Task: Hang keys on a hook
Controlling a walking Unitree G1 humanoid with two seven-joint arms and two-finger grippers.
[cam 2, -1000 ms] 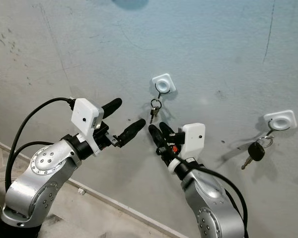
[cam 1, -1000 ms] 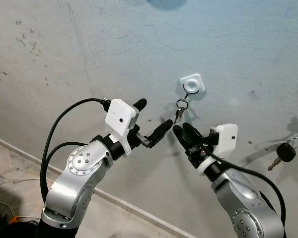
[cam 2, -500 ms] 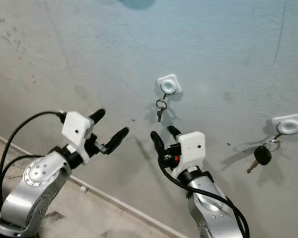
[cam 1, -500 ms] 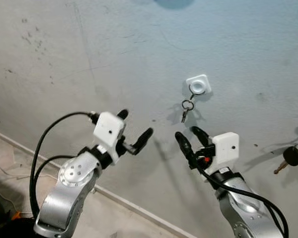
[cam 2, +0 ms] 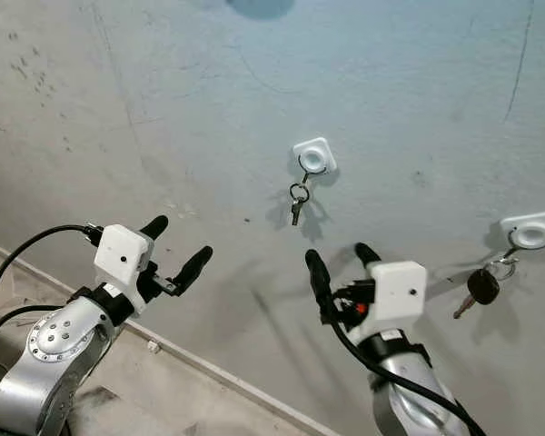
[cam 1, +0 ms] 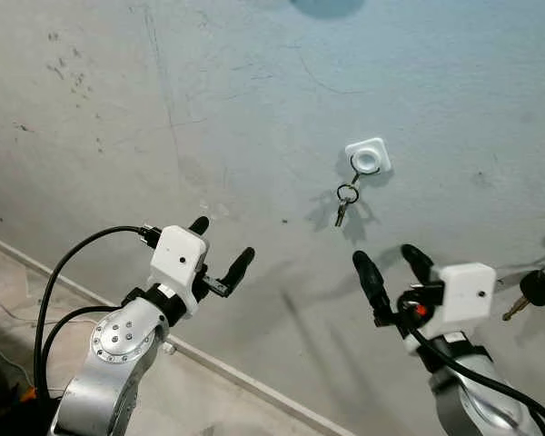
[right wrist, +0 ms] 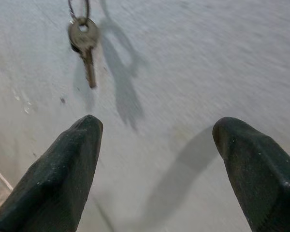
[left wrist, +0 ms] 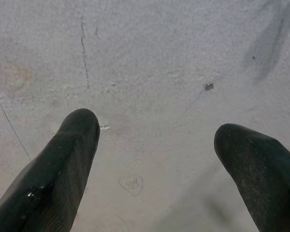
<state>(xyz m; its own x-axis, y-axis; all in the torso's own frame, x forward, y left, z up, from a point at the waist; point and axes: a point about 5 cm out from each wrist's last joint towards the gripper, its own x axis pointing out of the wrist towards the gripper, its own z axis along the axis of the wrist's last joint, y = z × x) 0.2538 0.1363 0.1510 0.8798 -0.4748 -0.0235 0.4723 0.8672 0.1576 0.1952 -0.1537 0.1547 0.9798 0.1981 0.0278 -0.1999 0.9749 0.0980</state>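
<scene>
A small metal key on a ring (cam 1: 343, 205) is hanging from the white square wall hook (cam 1: 368, 156); both the left gripper (cam 1: 222, 251) and the right gripper (cam 1: 389, 267) are hovering wide open and empty. A careless swing could knock the key loose.

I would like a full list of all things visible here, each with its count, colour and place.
Square white plastic wall hook: one, white, middle of the wall.
Small metal key on a ring: one, dull silver, hanging from that hook.
Second white wall hook: one, white, far right on the wall.
Black-headed car key: one, black and silver, hanging from the second hook.
Grey concrete wall: one, grey, cracked and stained.
Left claw: one, black fingers, open, below left of the small key.
Right claw: one, black fingers, open, below the small key.
</scene>
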